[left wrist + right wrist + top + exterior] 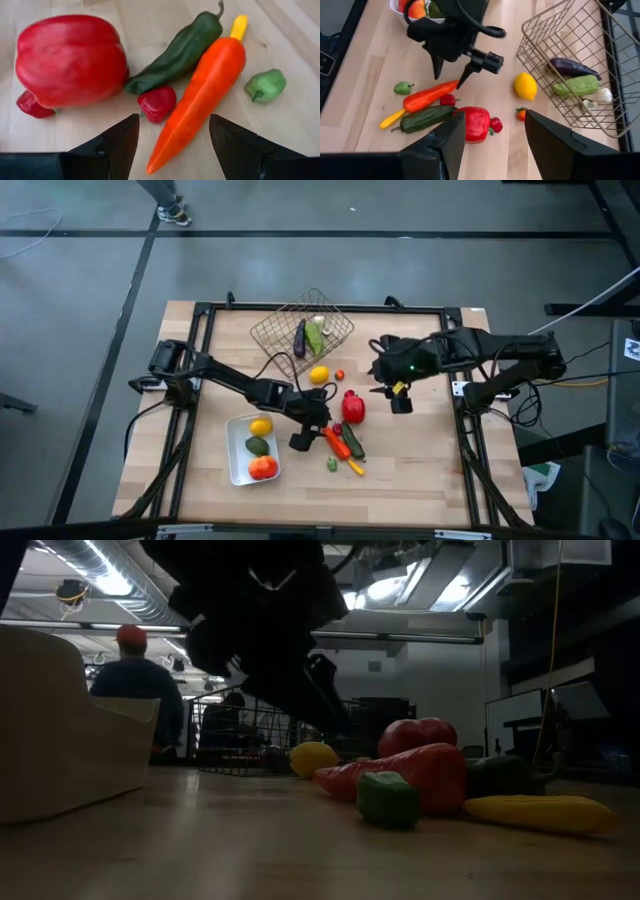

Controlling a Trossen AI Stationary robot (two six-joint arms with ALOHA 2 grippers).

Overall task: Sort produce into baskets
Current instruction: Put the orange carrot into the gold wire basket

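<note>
Closest to the table's front edge lies a small green pepper (331, 465) beside a slim yellow pepper (355, 468), then the long orange carrot-like piece (337, 442) lying slantwise, its pointed tip toward the left gripper (303, 438) and its blunt end away from it. Just beside it a dark green pepper (353, 446) runs nearly parallel, stem end farthest from the gripper. The left gripper hangs over the carrot's tip, fingers spread apart and holding nothing. A tiny red pepper (157, 103) sits between that tip and the glossy red bell pepper (352, 406). To the left, the white tray (236, 470) holds 3 pieces: yellow, green, orange-red. Farther back rest a lemon (319, 374) and a small tomato (340, 374), with the right gripper (399, 398) hovering open, empty, near the bell pepper. Farthest, the wire basket (272, 330) holds an eggplant (300, 337), a light green vegetable (315, 336) and garlic (319, 320).
</note>
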